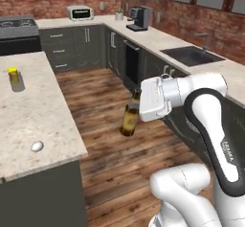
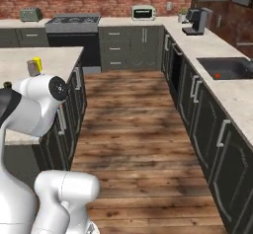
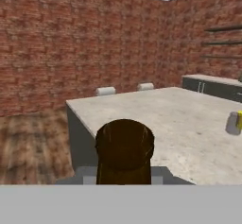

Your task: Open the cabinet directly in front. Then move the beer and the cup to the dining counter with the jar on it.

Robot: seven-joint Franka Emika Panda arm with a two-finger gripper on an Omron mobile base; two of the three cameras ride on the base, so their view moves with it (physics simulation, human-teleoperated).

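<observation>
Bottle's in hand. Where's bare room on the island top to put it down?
The beige speckled island top is mostly bare: the wide stretch between the small yellow cup with the grey jar at the far end and the small white object near the front edge. Only that cup-and-jar spot is crowded. The brown glass bottle hangs over the floor beside it.

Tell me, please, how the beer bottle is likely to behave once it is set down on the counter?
The beer looks like rigid brown glass, so probably stiff, smooth and breakable if knocked. It is tall and slim with a narrow neck, so it may tip on the dining counter if released tilted, as it hangs now in the tool; once down, it could roll.
</observation>
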